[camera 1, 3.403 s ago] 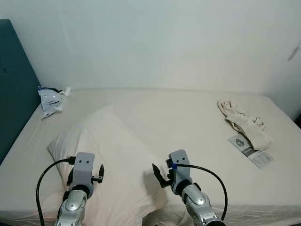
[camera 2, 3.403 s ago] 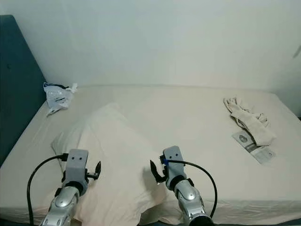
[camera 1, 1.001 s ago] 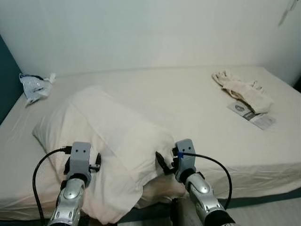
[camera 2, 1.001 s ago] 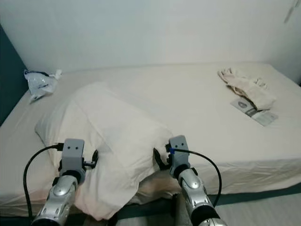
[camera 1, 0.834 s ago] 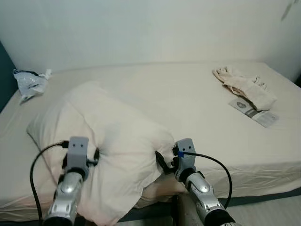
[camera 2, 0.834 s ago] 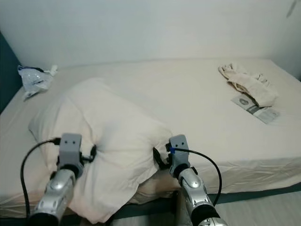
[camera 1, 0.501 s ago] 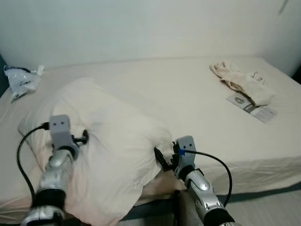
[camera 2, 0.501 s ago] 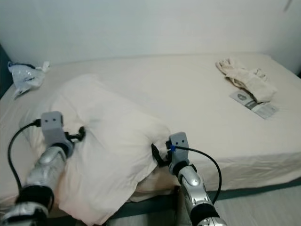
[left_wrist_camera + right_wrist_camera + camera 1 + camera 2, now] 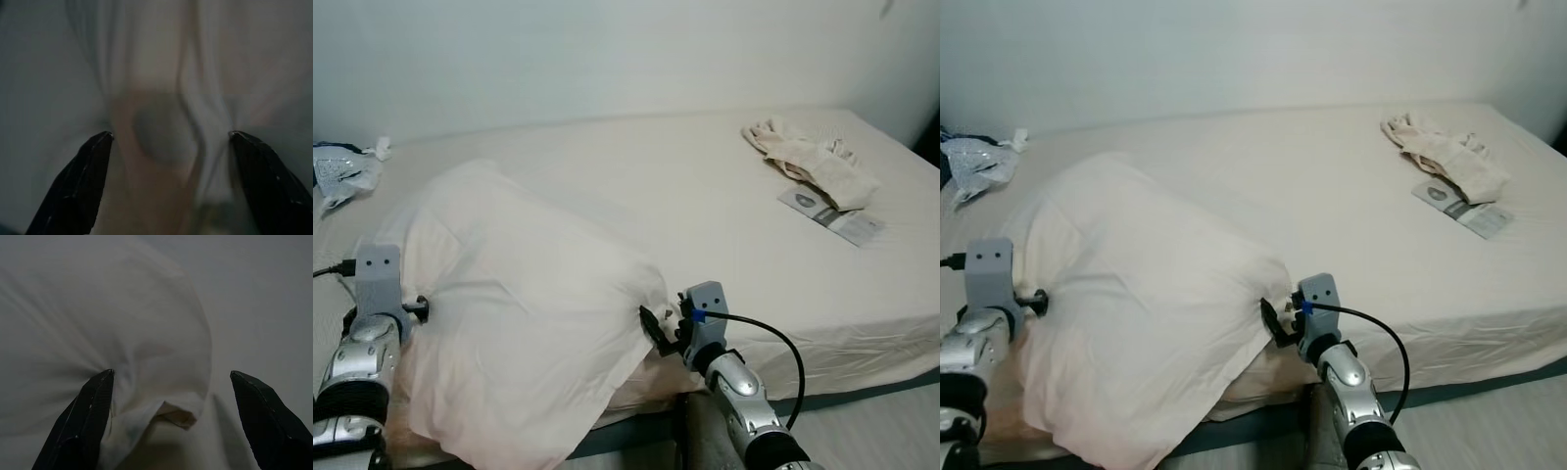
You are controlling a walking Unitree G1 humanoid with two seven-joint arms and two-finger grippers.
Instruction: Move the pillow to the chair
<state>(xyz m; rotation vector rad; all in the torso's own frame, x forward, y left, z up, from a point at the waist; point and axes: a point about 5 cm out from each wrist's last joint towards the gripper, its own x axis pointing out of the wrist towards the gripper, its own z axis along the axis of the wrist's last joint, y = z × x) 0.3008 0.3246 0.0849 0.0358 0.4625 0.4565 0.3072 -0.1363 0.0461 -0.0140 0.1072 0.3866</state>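
Note:
A large cream pillow [image 9: 519, 304] lies at the bed's front left and hangs over the front edge. My left gripper [image 9: 419, 309] presses into its left side. My right gripper [image 9: 654, 327] presses into its right corner. In the left wrist view the two black fingers [image 9: 83, 181] stand wide apart, with bunched pillow fabric [image 9: 161, 122] between them. In the right wrist view the fingers [image 9: 88, 416] are spread too, against the pillow's corner [image 9: 146, 342]. Both grippers are open, and the pillow sits squeezed between the two arms.
The bed [image 9: 666, 196] has a cream sheet and a white wall behind it. A crumpled beige cloth [image 9: 803, 159] and a printed leaflet [image 9: 832, 213] lie at its right. A plastic bag [image 9: 337, 171] sits at the far left. Grey floor [image 9: 1489, 431] shows at lower right.
The camera has shifted as I moved. My left arm has swung out to the left along the pillow's side. The pillow has come further over the bed's front edge.

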